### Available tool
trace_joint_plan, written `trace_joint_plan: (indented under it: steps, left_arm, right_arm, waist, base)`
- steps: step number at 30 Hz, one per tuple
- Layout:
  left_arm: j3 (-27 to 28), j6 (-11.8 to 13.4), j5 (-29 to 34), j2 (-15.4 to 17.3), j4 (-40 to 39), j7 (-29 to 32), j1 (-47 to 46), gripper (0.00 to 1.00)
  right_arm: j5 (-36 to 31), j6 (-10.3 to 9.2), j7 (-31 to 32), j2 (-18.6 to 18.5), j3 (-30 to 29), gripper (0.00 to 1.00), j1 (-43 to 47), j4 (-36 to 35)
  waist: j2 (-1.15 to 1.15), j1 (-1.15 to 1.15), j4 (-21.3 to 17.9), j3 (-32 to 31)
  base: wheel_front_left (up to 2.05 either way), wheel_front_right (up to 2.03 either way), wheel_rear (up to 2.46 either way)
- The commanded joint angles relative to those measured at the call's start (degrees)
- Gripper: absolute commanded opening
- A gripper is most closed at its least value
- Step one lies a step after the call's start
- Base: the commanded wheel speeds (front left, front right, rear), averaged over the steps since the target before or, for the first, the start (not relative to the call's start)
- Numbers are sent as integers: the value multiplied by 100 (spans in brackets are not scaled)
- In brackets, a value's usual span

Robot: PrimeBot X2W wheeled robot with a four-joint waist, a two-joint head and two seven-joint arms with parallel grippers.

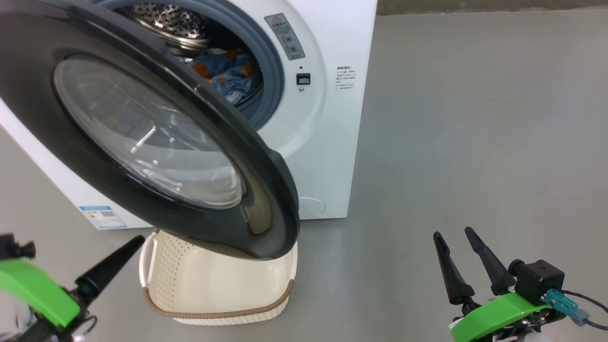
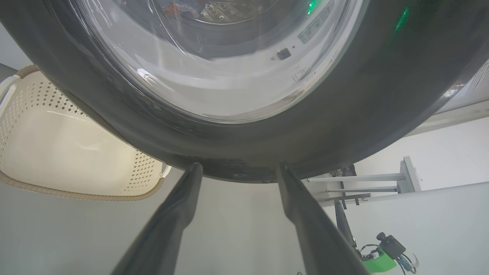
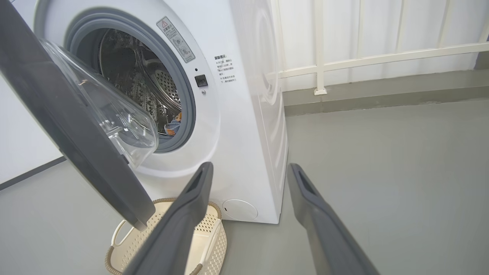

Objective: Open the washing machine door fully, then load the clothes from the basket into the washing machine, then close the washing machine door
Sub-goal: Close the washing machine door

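Left gripper (image 2: 237, 170): our fingers are spread wide and hold nothing. Both tips sit at the lower edge of the washing machine door (image 1: 147, 133), on its black rim; we cannot tell whether they touch.
Right gripper (image 1: 453, 233): our fingers are spread and hold nothing, above bare floor (image 1: 475, 142), well apart from the door.
Door: it stands part-way open, swung out from the washing machine (image 1: 323, 142), and its free edge hangs over the basket (image 1: 213, 285).
Load: the clothes (image 1: 228, 71) lie in the steel drum (image 1: 171, 21), behind the grey ring (image 1: 270, 57).
Basket: it sits on the floor just before the machine, its near rim and one white handle (image 1: 146, 259) out from under the door.
Open room: we see wide grey floor to our right of the machine.
In the way: from the head view the door's rim covers the left part of the drum mouth.
Around: a white railing (image 3: 382, 57) stands beyond the machine, and a blue sticker (image 1: 103, 216) sits low on its front.
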Motion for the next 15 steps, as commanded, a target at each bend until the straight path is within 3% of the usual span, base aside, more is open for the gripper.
trace_joint_plan:
  steps: [1,11,15]
  left_arm:
    - [207,-40,47,207,-153,-333,-5,100]
    - [49,-40,-72,68,-106,-1535,731,100]
    - [-232,-40,145,116,-20,-2091,928,100]
  right_arm:
    - [18,9,-68,-58,150,100,0,-121]
    - [15,9,-68,-143,146,100,109,-87]
    - [16,9,-68,-179,116,100,161,-93]
  waist:
    - [0,0,-55,-14]
    - [0,0,-322,-31]
    - [0,0,-435,-16]
  base:
    - [0,0,0]
    - [0,0,0]
    - [0,0,0]
